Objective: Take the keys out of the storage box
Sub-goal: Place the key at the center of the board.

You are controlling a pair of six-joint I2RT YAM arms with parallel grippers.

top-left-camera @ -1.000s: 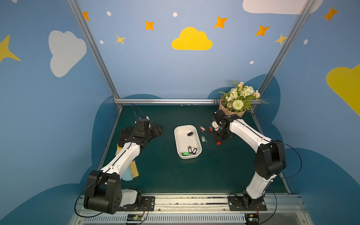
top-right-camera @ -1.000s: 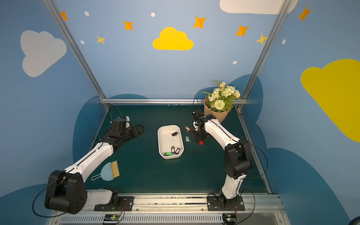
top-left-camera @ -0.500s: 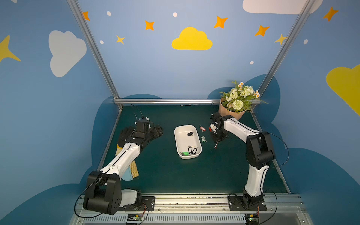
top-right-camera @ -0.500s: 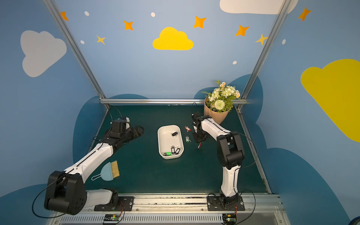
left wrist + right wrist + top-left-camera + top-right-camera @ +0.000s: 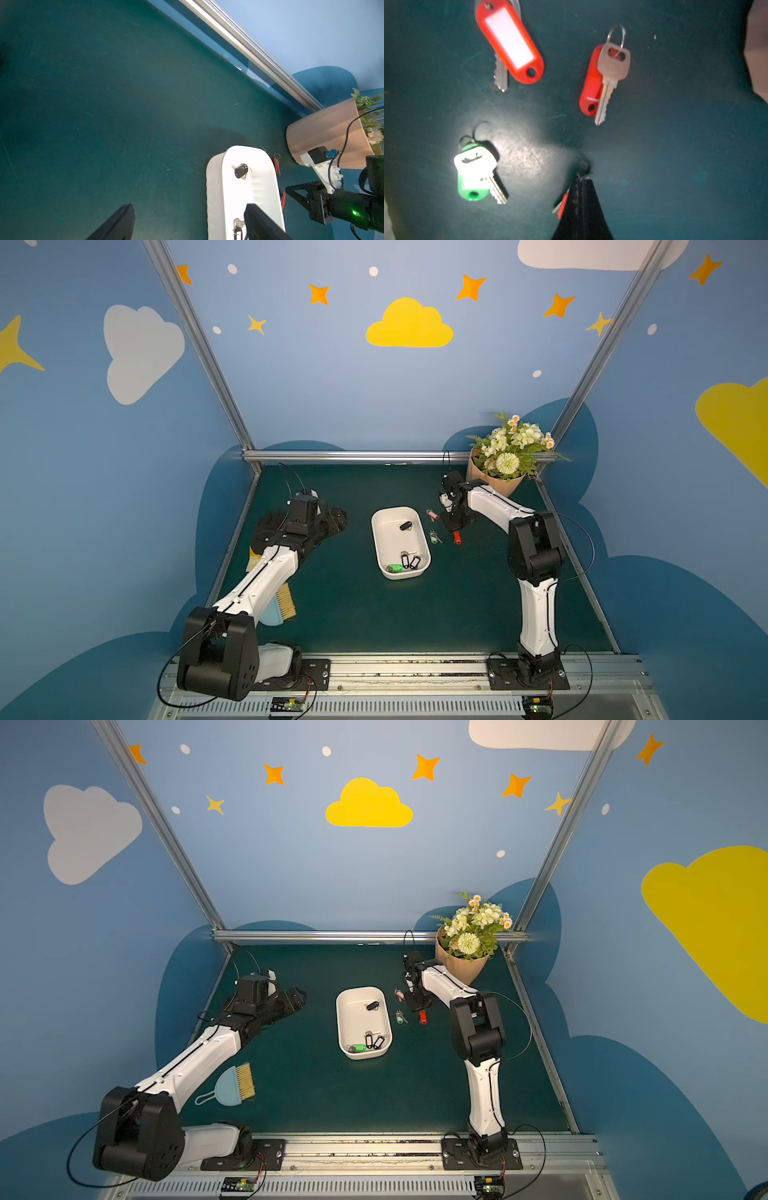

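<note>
The white storage box (image 5: 376, 539) (image 5: 341, 1019) lies mid-table. Inside it are a black-tagged key (image 5: 405, 525), two black tags (image 5: 409, 561) and a green tag (image 5: 392, 568). My right gripper (image 5: 455, 526) (image 5: 581, 180) is just right of the box, shut on the ring of a red-tagged key (image 5: 457, 537) (image 5: 563, 204) low over the mat. On the mat beside it lie a green-tagged key (image 5: 475, 172) (image 5: 435, 537) and two red-tagged keys (image 5: 509, 42) (image 5: 604, 81). My left gripper (image 5: 332, 522) (image 5: 189, 223) hangs open and empty left of the box.
A peach flower pot (image 5: 494, 483) stands at the back right, close behind my right arm. A small blue brush (image 5: 232, 1085) lies front left beside my left arm. An aluminium rail (image 5: 353, 455) runs along the back edge of the green mat.
My right arm has folded its elbow inward, and its gripper has shifted slightly left with the red-tagged key. The left arm has stayed still.
</note>
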